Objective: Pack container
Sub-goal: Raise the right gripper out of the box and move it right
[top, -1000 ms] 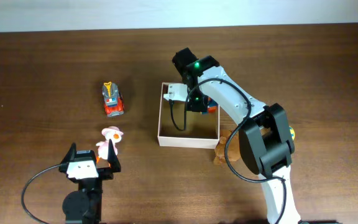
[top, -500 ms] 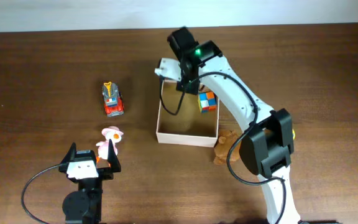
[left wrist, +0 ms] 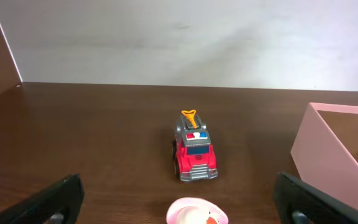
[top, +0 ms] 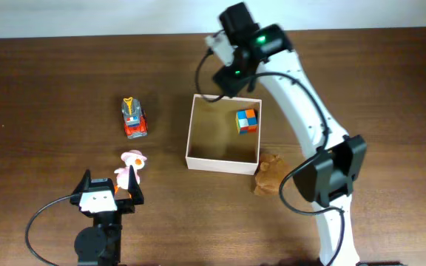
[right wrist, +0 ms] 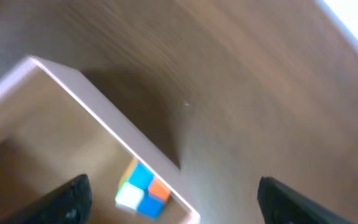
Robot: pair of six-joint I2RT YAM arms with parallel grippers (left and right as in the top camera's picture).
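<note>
The container [top: 223, 164], a square white-walled box with a tan floor, sits mid-table. A multicoloured cube [top: 247, 120] lies in its far right corner. My right gripper [top: 226, 74] hovers open above the container's far wall. In the right wrist view the cube [right wrist: 143, 190] shows below the container wall [right wrist: 104, 118], with nothing between the fingers of the right gripper [right wrist: 173, 205]. My left gripper [top: 112, 186] is open near the front edge. A duck with a pink hat [top: 130, 168] stands just in front of it. A red fire truck [top: 133, 118] lies farther back.
A brown plush toy [top: 271, 175] lies against the container's front right corner, beside the right arm's base. In the left wrist view the fire truck [left wrist: 194, 155] faces the camera, the duck's hat [left wrist: 196, 211] is at the bottom edge and the container wall [left wrist: 322, 152] is at the right.
My right gripper opened, left the cube in the container, and lifted back toward the far edge of the table. The left arm has not moved.
</note>
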